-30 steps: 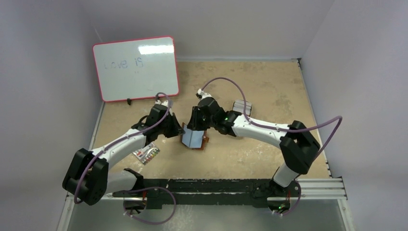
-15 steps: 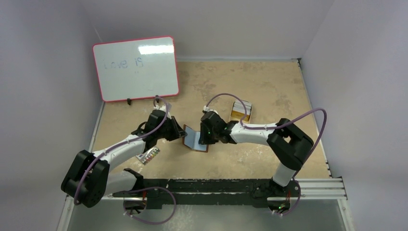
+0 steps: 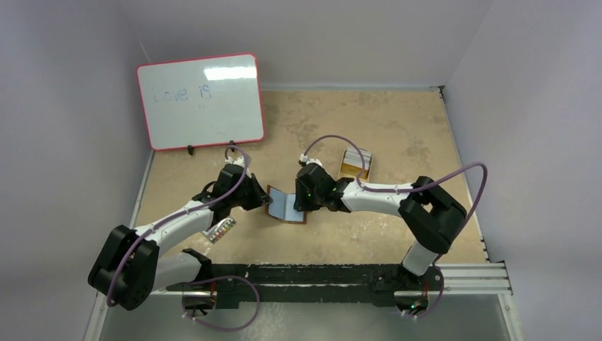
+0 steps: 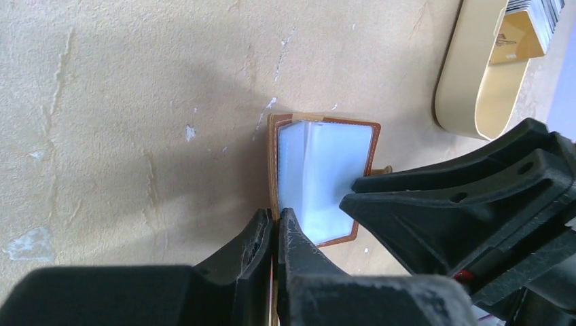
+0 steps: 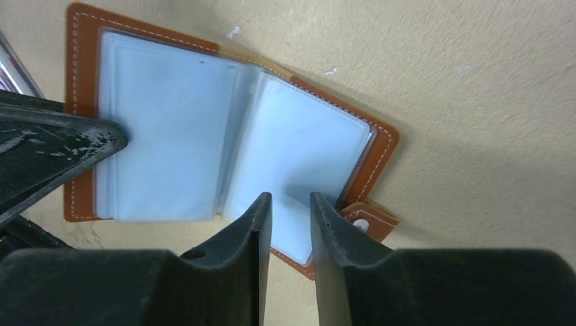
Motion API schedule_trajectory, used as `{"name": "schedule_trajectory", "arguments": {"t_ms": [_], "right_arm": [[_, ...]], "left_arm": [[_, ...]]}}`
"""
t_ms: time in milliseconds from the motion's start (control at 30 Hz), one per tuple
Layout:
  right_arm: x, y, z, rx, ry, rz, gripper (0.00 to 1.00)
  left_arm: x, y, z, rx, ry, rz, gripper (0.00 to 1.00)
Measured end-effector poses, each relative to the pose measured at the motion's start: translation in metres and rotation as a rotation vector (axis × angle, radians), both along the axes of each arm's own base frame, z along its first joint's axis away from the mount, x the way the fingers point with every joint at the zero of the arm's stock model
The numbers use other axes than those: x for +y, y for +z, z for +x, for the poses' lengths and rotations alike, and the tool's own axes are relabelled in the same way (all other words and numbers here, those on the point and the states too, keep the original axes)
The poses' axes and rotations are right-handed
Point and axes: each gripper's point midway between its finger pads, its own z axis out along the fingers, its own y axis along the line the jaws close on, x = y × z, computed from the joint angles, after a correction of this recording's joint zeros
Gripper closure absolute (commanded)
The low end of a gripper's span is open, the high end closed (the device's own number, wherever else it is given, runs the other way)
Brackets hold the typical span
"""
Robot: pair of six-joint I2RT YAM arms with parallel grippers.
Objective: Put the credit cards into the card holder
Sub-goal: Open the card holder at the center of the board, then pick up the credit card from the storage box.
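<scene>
The card holder [image 3: 286, 207] lies open on the table, brown leather with clear pale-blue sleeves [image 5: 170, 136] and a snap tab [image 5: 367, 223]. My left gripper [image 3: 265, 201] is shut on the holder's left leather edge [image 4: 274, 163], which stands raised. My right gripper [image 5: 291, 197] hovers low over the right-hand sleeve page, its fingers a narrow gap apart with nothing between them. A pack of coloured markers lies by the left arm. Credit cards [image 4: 536, 10], one of them gold [image 4: 519, 34], sit in a tan tin.
The tan oval tin [image 3: 355, 163] stands just behind the right arm. A red-framed whiteboard [image 3: 201, 101] leans at the back left. Walls close in the table on three sides.
The right arm dropped from above the holder to low over its right page, uncovering the tin. The left gripper stayed shut on the left flap.
</scene>
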Motion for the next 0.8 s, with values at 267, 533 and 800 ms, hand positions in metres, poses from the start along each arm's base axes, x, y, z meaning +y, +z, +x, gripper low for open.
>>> {"name": "schedule_trajectory", "arguments": {"t_ms": [267, 533, 800], "right_arm": [[-0.01, 0.069, 0.039, -0.224, 0.034, 0.058, 0.62], [-0.07, 0.141, 0.107, -0.543, 0.052, -0.095, 0.58], [-0.112, 0.131, 0.118, -0.578, 0.184, -0.386, 0.38]], "left_arm": [[-0.005, 0.006, -0.003, -0.002, -0.026, -0.027, 1.0], [-0.009, 0.016, -0.005, -0.023, -0.046, -0.059, 1.0], [-0.011, 0.019, -0.008, -0.017, -0.062, -0.071, 1.0]]}}
